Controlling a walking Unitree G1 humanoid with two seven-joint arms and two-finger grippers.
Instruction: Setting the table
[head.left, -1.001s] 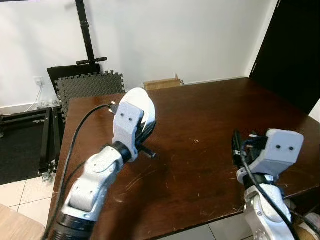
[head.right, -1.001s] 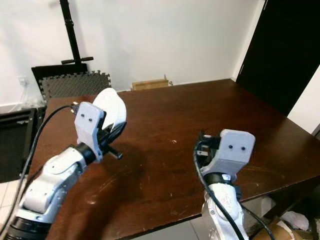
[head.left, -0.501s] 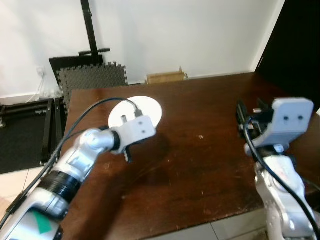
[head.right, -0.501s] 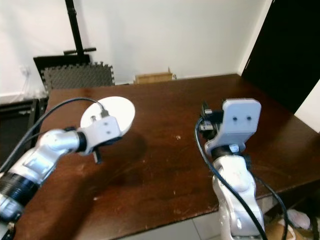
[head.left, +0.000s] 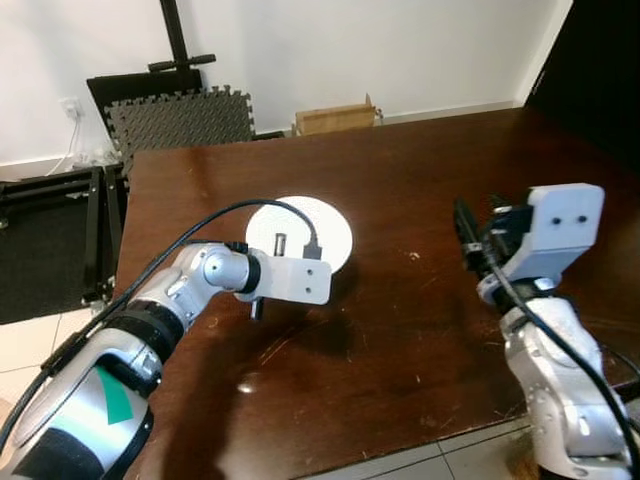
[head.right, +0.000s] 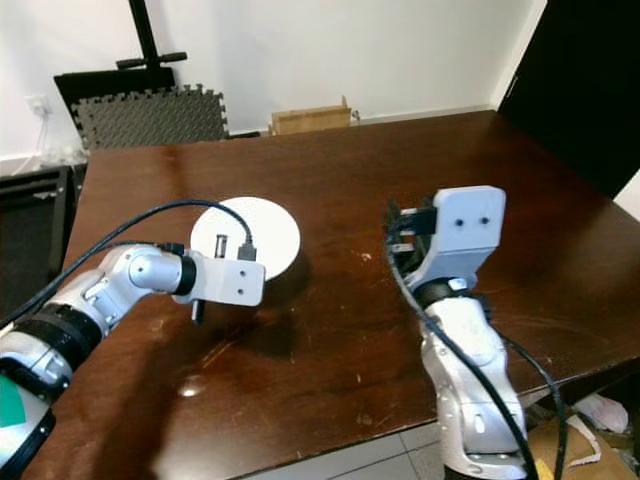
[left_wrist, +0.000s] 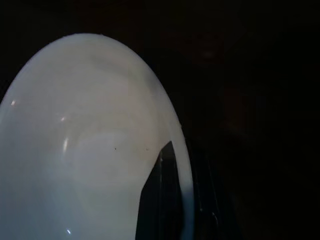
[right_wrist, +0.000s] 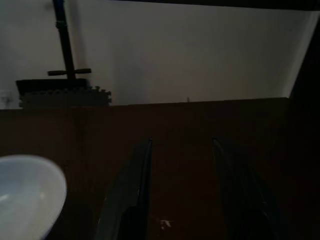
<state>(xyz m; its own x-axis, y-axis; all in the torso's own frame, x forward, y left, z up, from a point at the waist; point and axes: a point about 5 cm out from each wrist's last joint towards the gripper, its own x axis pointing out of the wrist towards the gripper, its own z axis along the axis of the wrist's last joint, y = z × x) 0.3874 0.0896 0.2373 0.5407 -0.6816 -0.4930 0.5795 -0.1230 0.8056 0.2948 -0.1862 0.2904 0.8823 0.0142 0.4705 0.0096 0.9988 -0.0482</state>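
Observation:
A white plate (head.left: 318, 228) is held about flat above the dark brown table (head.left: 420, 150), left of its middle. My left gripper (head.left: 281, 245) reaches in from the near side and is shut on the plate's near rim. In the left wrist view one black finger (left_wrist: 165, 200) lies over the edge of the plate (left_wrist: 85, 150). My right gripper (head.left: 468, 243) hovers above the table's right half, well clear of the plate. In the right wrist view it (right_wrist: 182, 195) is open with nothing between its fingers, and the plate (right_wrist: 25, 195) is off to one side.
A cardboard box (head.left: 335, 118) and grey foam mats (head.left: 180, 115) stand against the white wall behind the table. A black metal stand (head.left: 50, 230) is on the floor to the left. A dark door (head.left: 600, 60) is at the far right. The table's near edge runs just below my arms.
My left arm has brought the plate down from a tilted, raised pose to about flat above the table. The camera has shifted. The right gripper stays raised and open.

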